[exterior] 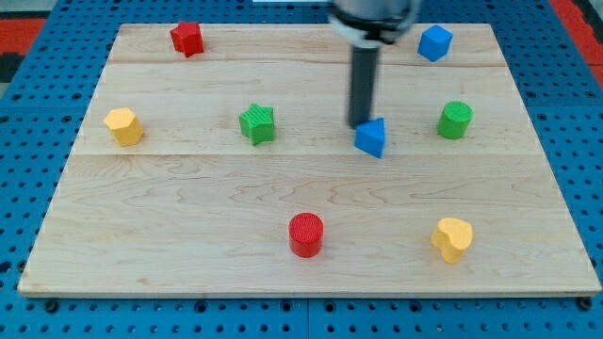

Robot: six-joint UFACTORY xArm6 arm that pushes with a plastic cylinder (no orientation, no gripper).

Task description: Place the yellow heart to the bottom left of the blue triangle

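Observation:
The yellow heart lies near the view's bottom right of the wooden board. The blue triangle sits right of the board's centre. My tip stands just at the triangle's upper left edge, touching or almost touching it. The rod rises straight up to the arm at the view's top. The heart is well below and to the right of the triangle and of my tip.
A red cylinder lies at bottom centre. A green star is left of the tip, a green cylinder right of the triangle. A yellow hexagon is at left, a red star top left, a blue cube top right.

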